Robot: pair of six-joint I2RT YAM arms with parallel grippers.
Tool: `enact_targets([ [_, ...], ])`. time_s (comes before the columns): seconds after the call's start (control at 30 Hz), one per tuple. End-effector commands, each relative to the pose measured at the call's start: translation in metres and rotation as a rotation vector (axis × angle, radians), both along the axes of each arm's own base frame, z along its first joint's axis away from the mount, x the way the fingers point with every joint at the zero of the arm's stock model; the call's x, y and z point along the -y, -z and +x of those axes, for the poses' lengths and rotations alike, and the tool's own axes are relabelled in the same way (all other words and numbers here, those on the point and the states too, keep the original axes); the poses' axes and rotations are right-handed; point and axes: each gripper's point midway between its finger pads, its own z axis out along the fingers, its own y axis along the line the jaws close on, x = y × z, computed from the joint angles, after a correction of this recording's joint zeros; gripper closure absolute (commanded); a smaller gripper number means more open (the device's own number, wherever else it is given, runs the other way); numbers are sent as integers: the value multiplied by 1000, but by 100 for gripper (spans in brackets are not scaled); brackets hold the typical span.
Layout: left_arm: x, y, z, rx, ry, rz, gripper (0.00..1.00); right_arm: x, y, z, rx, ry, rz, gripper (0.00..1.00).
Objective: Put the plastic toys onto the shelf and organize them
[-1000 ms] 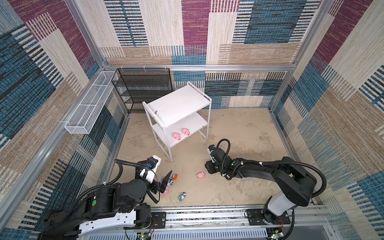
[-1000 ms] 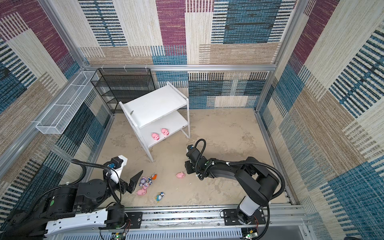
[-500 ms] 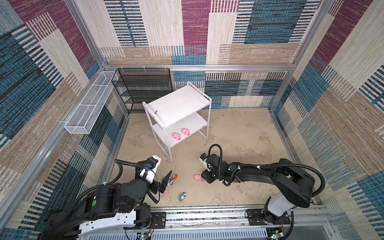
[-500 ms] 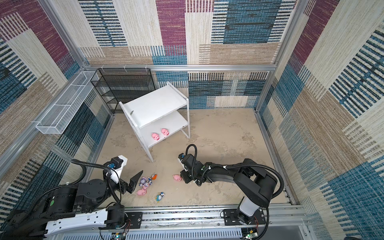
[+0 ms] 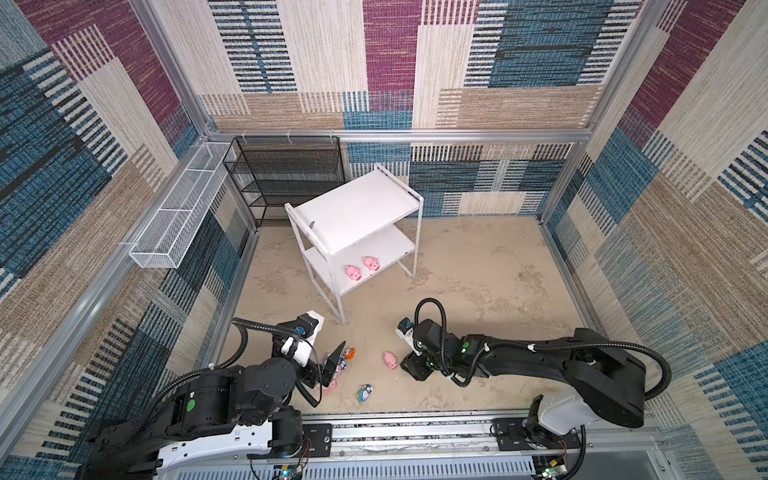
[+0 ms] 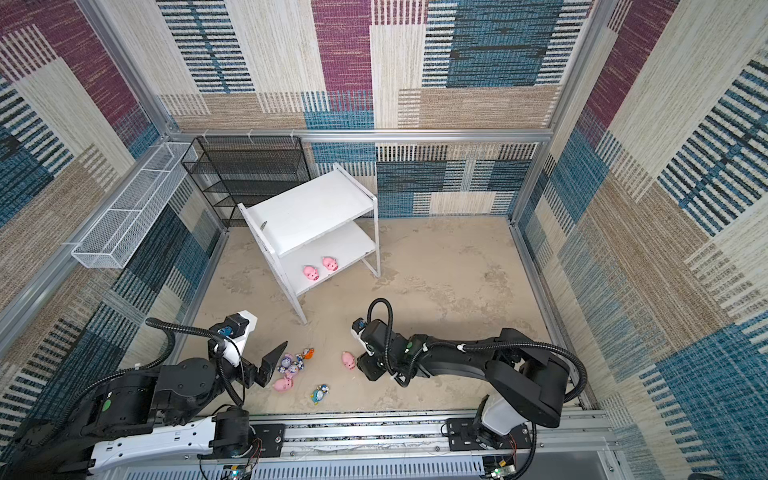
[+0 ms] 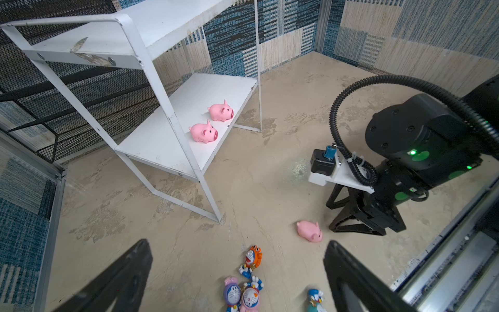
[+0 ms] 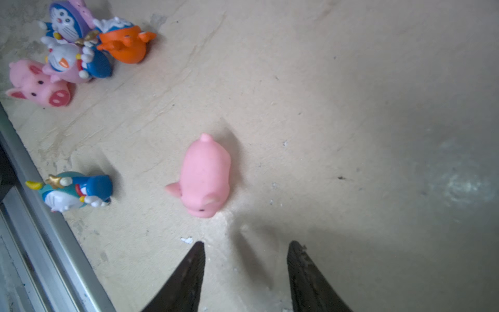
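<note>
Patchwork woven panels in blue, plum and sand close round a scuffed beige table (image 5: 478,266). At its back left stands the white shelf (image 5: 357,208). Two pink pigs (image 5: 353,273) sit side by side near the front edge of its lower board, and we see no toy on the upper one. Everything else lies on the table: a third pig (image 8: 206,175) by itself, a huddle of three hooded figurines (image 6: 286,360) touching one another with a fourth pig (image 6: 283,384) against them, and a blue-hooded figurine (image 5: 365,392) lying apart.

Our right tool (image 8: 246,244) hangs low just beside the third pig, jaws partly spread and empty, the pig's head end toward the tips and its tail away. Our left tool (image 7: 237,244) is spread wide high above the table, holding nothing.

We judge the third pig to be the one in hand. It looks light and rubbery, with a smooth rounded body, so a pinch on the tapering snout or rump could squirt it out. We would take it across the flanks at the thickest part of the body, jaws low to the table, squeezing only enough to dent it. It seems tipped to one side, though we cannot be sure, so it may need righting on the lower board beside the two pink pigs.
</note>
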Motion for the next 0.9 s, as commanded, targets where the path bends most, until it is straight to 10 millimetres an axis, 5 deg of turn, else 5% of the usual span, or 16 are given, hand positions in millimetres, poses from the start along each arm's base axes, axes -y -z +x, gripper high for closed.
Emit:
enact_targets([
  [0.0,15,2,-2,-26,39,12,1,-14,-10,0,18,-38,35,43],
  [0.33,53,41,-11,-160,127,231,1,-36,-11,0,17,-55,51,35],
  [0.87,45,29,-13,-129,138,141,1,-45,6,14,59,1,-23,46],
])
